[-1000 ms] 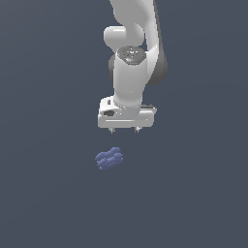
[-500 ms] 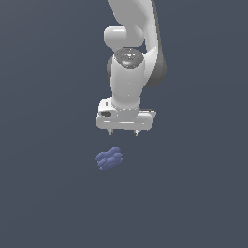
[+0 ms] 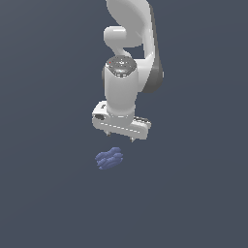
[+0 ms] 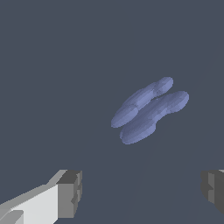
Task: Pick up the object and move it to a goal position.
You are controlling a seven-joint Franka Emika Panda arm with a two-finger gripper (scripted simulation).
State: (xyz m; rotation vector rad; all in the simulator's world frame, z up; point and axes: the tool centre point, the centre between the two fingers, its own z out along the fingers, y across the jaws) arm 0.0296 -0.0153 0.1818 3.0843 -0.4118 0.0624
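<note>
The object is a small blue-purple lumpy blob [image 3: 109,159] lying on the dark grey floor. In the wrist view it [image 4: 148,110] shows as two elongated lobed ridges side by side. My white gripper [image 3: 120,136] hangs just above it, a little toward the exterior view's right. Its jaws stand wide apart and hold nothing. In the wrist view the gripper [image 4: 141,191] shows two grey fingertips [image 4: 70,192] far apart, with the blob beyond the gap between them, not between the pads.
A flat dark grey floor [image 3: 43,193] spreads all around. The white arm [image 3: 127,58] rises above the gripper. Nothing else shows.
The gripper has moved down and slightly toward the exterior view's left, closer to the blob. The blob has not moved. The jaws stay open.
</note>
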